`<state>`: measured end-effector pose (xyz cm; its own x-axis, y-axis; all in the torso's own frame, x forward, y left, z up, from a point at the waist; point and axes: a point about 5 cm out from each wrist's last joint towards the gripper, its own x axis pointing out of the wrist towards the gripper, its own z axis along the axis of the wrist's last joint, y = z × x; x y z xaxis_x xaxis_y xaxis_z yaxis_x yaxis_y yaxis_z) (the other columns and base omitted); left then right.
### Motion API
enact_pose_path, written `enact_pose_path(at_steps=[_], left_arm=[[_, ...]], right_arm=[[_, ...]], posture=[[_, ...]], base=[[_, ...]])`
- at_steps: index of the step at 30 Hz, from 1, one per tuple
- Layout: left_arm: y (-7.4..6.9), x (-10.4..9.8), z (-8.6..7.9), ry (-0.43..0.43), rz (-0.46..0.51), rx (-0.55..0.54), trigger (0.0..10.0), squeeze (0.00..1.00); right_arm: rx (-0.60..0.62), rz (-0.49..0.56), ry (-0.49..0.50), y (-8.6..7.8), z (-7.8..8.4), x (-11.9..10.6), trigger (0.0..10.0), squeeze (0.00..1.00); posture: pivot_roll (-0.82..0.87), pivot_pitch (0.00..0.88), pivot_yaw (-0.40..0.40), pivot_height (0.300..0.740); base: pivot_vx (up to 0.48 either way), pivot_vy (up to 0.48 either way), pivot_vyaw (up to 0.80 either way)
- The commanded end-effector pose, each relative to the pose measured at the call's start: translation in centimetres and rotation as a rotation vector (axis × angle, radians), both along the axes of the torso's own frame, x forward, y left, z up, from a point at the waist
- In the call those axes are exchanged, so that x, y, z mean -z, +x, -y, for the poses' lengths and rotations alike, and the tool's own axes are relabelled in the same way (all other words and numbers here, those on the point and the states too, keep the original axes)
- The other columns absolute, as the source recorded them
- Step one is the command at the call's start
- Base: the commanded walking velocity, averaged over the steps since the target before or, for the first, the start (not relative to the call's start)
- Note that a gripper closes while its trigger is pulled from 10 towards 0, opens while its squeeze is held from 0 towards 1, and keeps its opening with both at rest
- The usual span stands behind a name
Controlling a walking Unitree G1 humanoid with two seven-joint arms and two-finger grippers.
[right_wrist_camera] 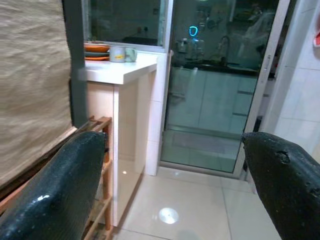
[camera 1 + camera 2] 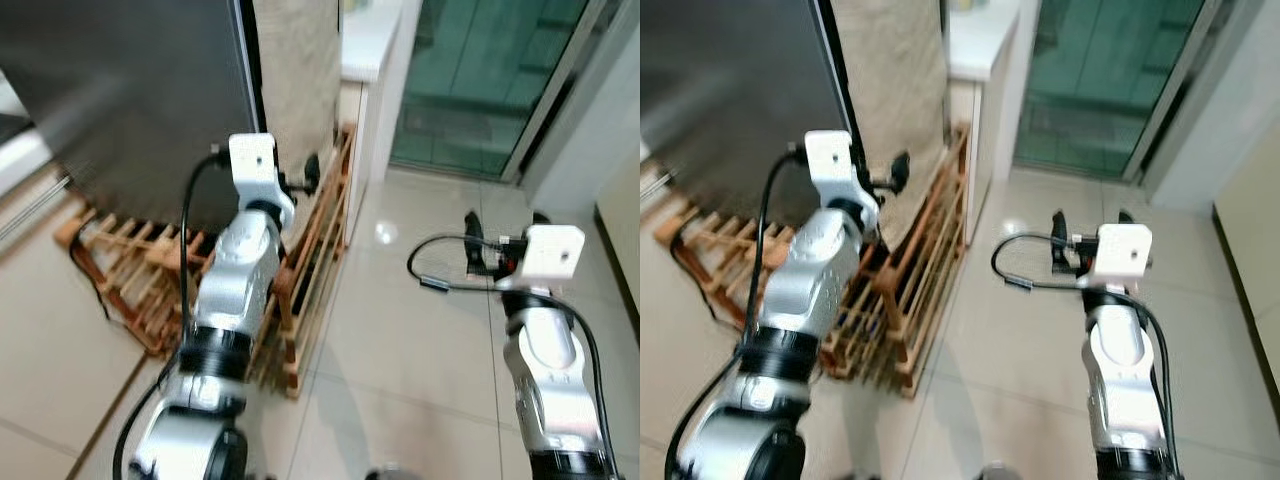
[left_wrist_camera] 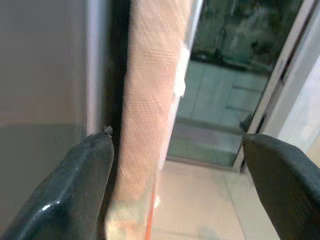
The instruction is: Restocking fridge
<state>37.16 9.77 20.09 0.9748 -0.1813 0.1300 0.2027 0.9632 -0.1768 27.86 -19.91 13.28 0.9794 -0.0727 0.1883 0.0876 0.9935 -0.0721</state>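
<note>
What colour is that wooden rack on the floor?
The wooden rack is light orange-brown; the left eye view shows it best.

Soft indoor light, lamp glare on the glossy floor tiles, motion blur throughout, darkest upper left.

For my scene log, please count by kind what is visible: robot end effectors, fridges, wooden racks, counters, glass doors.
End effectors: 2 (left end effector, right end effector)
Fridge: 1 (fridge)
Wooden rack: 1 (wooden rack)
White counters: 2 (left white counter, right white counter)
Glass door: 1 (glass door)
Total: 7
</note>
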Motion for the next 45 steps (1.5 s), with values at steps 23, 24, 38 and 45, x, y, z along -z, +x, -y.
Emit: enact_pose_path(at_steps=[23,24,38,45], left_arm=[[1.3,-2.3,2.8,-0.073,0.051,0.087,10.0,0.0],[1.5,-2.3,2.9,-0.071,0.045,0.087,10.0,0.0],[2.2,-1.6,3.9,-0.215,-0.088,0.067,10.0,0.0],[1.7,-0.3,4.6,-0.309,-0.167,0.073,10.0,0.0]], right_arm=[[-0.011,-0.011,0.006,-0.3,-0.2,0.2,10.0,0.0],[-0.012,-0.011,0.005,-0.3,-0.2,0.2,10.0,0.0],[-0.011,-0.027,-0.008,-1.2,0.1,0.2,10.0,0.0],[-0.015,-0.037,-0.012,-1.3,0.2,0.2,10.0,0.0]], posture=[[-0.13,0.0,0.047,0.727],[-0.13,0.0,0.047,0.727],[-0.16,0.0,0.035,0.727],[-0.16,0.0,0.031,0.727]], base=[[0.0,0.0,0.0],[0.0,0.0,0.0],[0.0,0.0,0.0],[0.0,0.0,0.0]])
